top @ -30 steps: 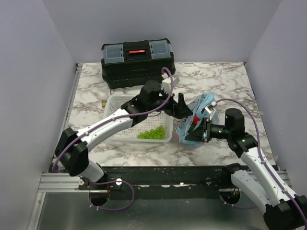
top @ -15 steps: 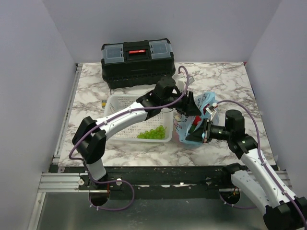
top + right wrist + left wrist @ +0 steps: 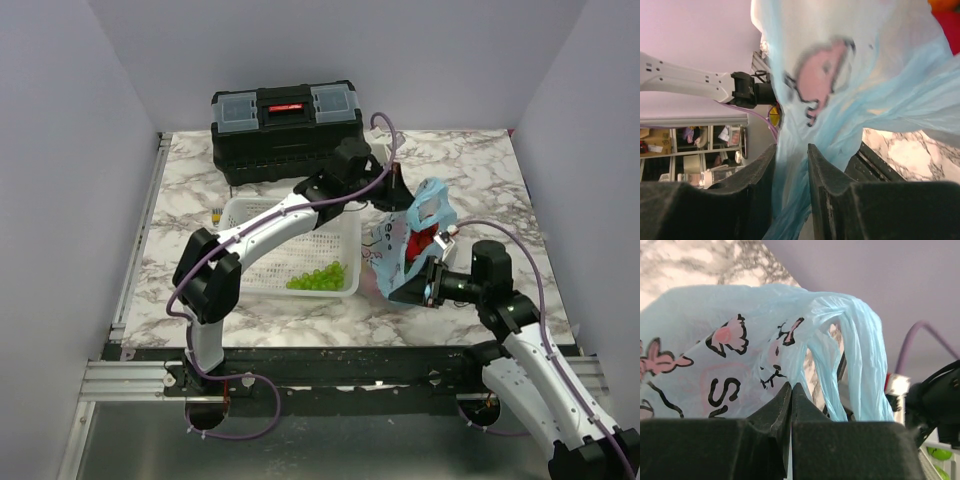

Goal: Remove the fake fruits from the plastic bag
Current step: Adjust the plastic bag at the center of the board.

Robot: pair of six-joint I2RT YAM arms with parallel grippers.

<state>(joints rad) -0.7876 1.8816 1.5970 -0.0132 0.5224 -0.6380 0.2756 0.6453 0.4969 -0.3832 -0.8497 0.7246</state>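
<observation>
Both arms on the plastic bag (image 3: 393, 258), fake fruits (image 3: 420, 241) still inside.

The bag stands on the marble table (image 3: 480, 170) at 3 o'clock of the white basket (image 3: 240, 214), stretched up between the grippers. Left gripper (image 3: 398, 198) is at the bag's 11 o'clock, at the top edge beside the handle loop, fingers pressed together on the film. Right gripper (image 3: 428, 283) is at its 5 o'clock, low down, fingers clamped with blue film bunched between them. Red and orange pieces show through the mouth. Pale green grapes (image 3: 318, 278) lie in the basket, with a black toolbox (image 3: 285, 120) at its 12 o'clock.
</observation>
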